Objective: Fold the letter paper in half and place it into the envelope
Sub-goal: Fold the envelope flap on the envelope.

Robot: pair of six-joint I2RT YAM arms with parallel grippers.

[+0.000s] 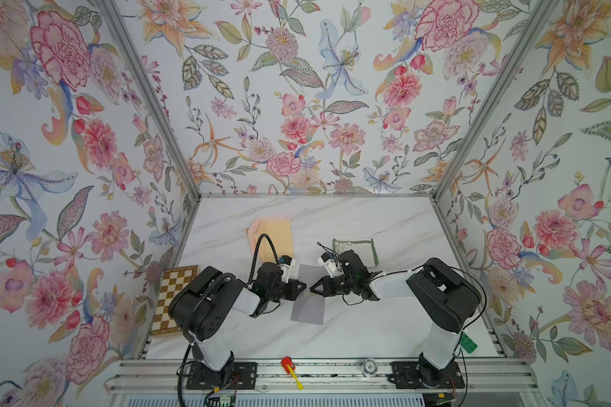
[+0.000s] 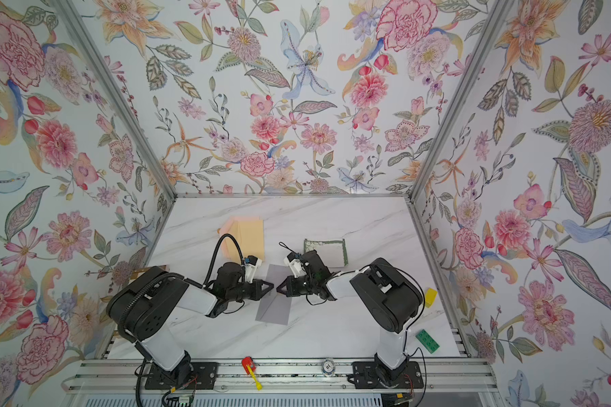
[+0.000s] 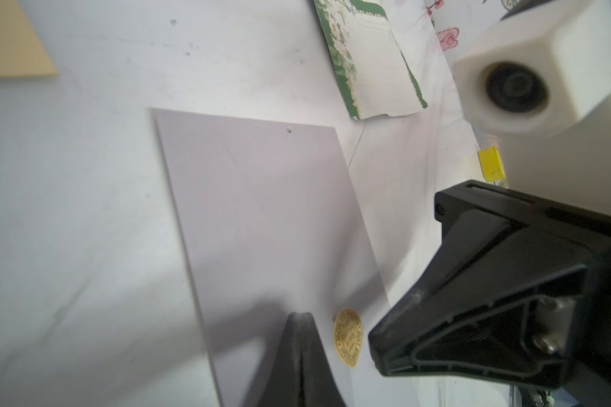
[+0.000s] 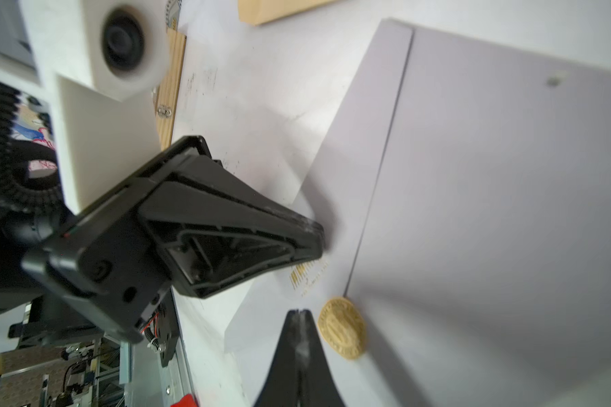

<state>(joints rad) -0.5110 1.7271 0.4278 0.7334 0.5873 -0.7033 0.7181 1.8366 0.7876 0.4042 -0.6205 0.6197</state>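
Though poised tip to tip above the envelope (image 1: 307, 299), found clenched on nothing: left gripper (image 1: 304, 285) and right gripper (image 1: 312, 289), close over its gold seal (image 3: 348, 338). Found lying flat, seal side up. Located letter paper (image 1: 355, 251) just beyond the envelope, to its right, partly hidden by the right arm (image 1: 388, 282); cannot tell whether folded. Noted peach sheet (image 1: 271, 235) beyond the envelope, to its left. Judged risks: dragging the envelope if lowered with shut tips; creasing the letter crooked if pinched at one corner; mistaking the peach sheet for the letter.
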